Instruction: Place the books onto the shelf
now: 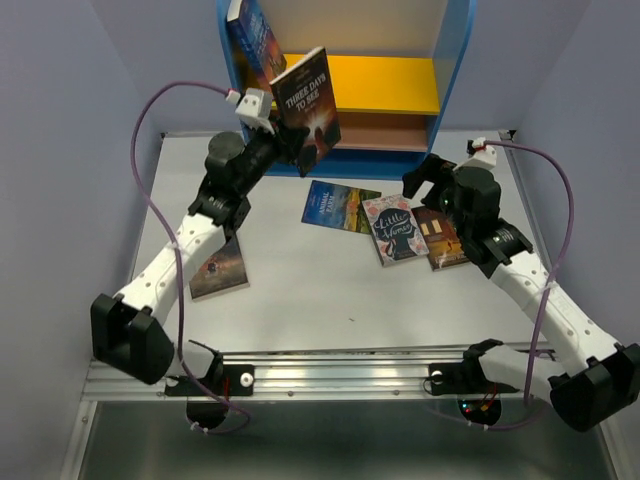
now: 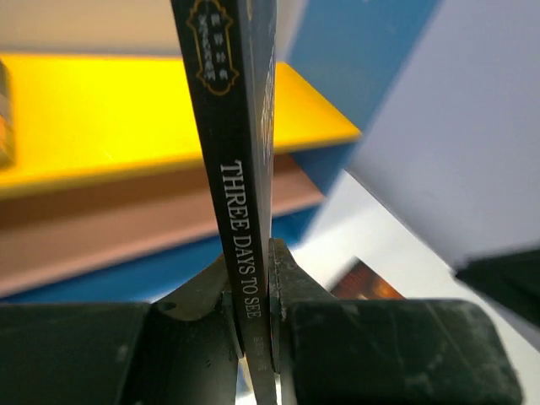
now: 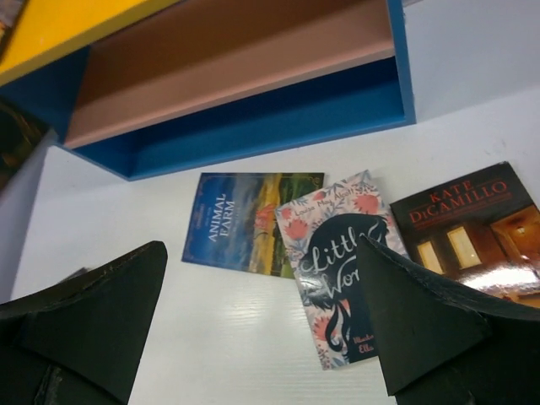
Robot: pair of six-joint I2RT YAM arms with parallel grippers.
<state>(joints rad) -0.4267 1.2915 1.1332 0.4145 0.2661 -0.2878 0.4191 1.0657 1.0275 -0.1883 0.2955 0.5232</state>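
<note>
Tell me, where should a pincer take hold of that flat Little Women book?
Probably its near short edge, approached from the robot's side with the open right pincer. Little Women lies flat, its long sides crowded by Animal Farm and the Kate DiCamillo book. Only that near edge lies clear on the table.
</note>
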